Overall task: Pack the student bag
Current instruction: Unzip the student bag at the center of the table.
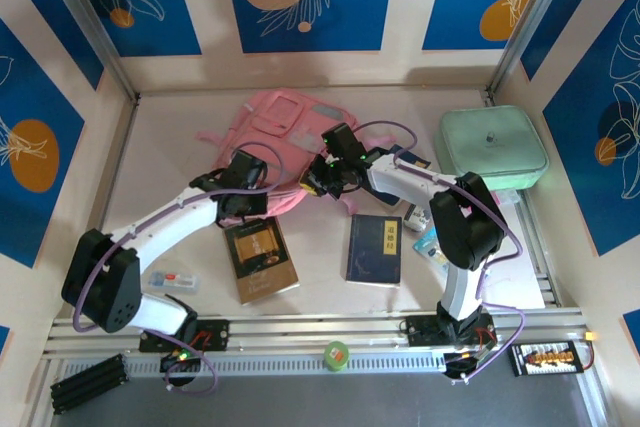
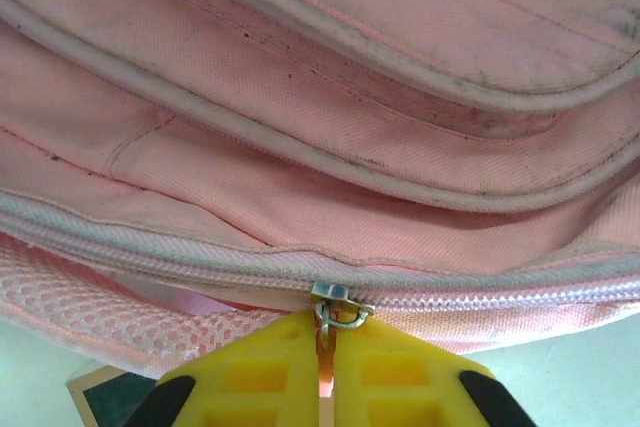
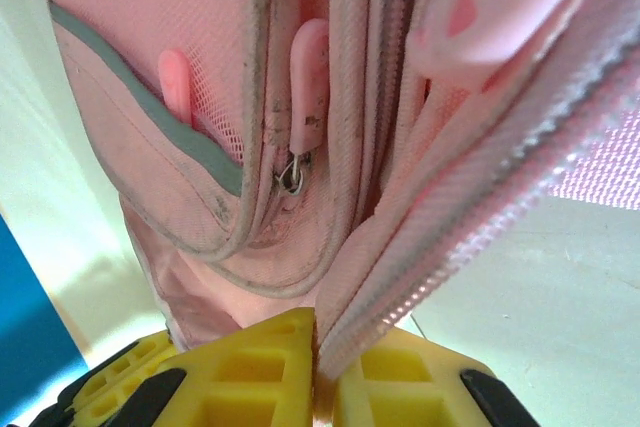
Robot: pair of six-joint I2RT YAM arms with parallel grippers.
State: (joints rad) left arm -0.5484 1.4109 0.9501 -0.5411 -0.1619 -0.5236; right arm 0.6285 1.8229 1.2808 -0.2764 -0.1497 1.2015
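Student bag (image 1: 285, 122), pink with grey-trimmed pockets facing up, lies flat toward the back middle of the tabletop (image 1: 165, 157), its near edge turned to the arms. To its right, in the back right corner and apart from it, sits a mint-green case (image 1: 492, 147).

Nearer the arms lie two books. The brown book (image 1: 260, 259) is just in front of the bag's near-left edge. The dark blue book (image 1: 375, 249) lies to its right, with bare tabletop between them.

At the bag's near edge the left claw (image 2: 327, 337) has its yellow fingers pressed together on the zip pull (image 2: 325, 362), a thin pink strip caught between them. The metal slider (image 2: 335, 297) sits just above the fingertips, with zip teeth running off to either side.

At the near-right side the right claw (image 3: 322, 347) is pinched narrow on the student bag itself. A fold of zip-edged fabric rises from between its fingers.

Higher in the right wrist view a pink rubber tab (image 3: 308, 82) hangs on a small metal ring beside a grey-trimmed mesh pocket.
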